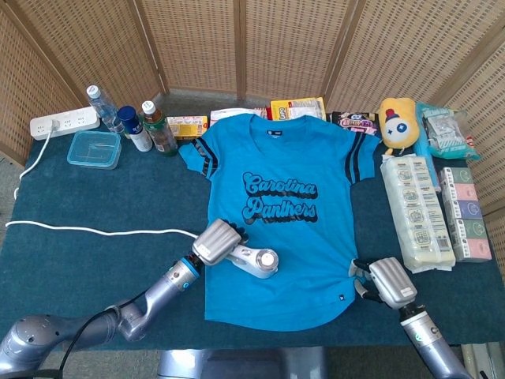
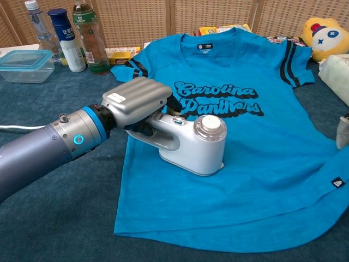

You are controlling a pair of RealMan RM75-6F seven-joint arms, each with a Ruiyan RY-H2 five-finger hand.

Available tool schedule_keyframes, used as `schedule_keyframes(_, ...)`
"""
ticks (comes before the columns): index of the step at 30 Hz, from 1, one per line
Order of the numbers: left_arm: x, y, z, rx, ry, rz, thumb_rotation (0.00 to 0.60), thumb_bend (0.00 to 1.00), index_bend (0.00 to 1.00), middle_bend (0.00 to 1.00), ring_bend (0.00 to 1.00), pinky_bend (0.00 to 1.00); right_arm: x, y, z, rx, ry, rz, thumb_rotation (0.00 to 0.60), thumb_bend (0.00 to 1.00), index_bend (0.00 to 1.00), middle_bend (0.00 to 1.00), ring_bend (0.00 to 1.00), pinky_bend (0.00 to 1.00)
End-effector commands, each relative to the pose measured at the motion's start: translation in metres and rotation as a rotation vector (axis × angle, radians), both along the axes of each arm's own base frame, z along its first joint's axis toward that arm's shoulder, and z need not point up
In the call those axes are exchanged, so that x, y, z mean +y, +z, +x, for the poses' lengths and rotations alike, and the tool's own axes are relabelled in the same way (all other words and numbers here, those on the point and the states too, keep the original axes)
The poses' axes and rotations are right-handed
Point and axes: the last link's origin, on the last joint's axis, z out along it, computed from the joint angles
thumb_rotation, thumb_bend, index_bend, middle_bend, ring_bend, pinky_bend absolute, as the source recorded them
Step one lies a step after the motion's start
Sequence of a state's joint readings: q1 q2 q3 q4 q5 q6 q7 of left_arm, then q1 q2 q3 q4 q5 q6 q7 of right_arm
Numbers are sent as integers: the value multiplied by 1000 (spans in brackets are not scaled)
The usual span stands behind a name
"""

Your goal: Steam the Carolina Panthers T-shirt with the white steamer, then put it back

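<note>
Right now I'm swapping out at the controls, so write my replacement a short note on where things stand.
Left hand grips the handle of the white steamer, which sits on the lower front of the Carolina Panthers T-shirt.
Right hand rests at the shirt's hem edge; whether it pinches the fabric cannot be told.
The shirt lies flat on the table.
Done: steamer picked up and brought onto the shirt.
Left: finish the steaming passes, then put the steamer back.
</note>
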State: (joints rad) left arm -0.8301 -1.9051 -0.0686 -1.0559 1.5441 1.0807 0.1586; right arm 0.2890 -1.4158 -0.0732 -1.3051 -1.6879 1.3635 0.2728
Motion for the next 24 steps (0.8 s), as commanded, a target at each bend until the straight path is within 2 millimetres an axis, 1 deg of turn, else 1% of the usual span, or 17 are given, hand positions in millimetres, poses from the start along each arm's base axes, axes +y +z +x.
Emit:
schedule_keyframes(1,2,0,-6,9,3,9,600,516,656,713,638,666,0,0,0,1,-1,0,600,521,734,637,645,736)
schedule_keyframes(10,11,8,-21,13,30,44,600,514,656,713,638,666,0,-1,1,3,-2,0,600,521,734,637,647,737)
schedule_keyframes(18,21,23,-34,5,49,91,600,512,657,713,638,666,0,-2,2,3,-1,4,600,520,734,637,649,738)
schedule_keyframes(21,17,21,-32,2,35,78,600,510,656,713,638,666,0,-2,3,1,0,4,600,520,734,637,649,738)
schedule_keyframes(24,10,15,-25,-1,11,55,600,510,657,713,638,666,1,-2,2,0,0,3,600,520,734,637,650,738)
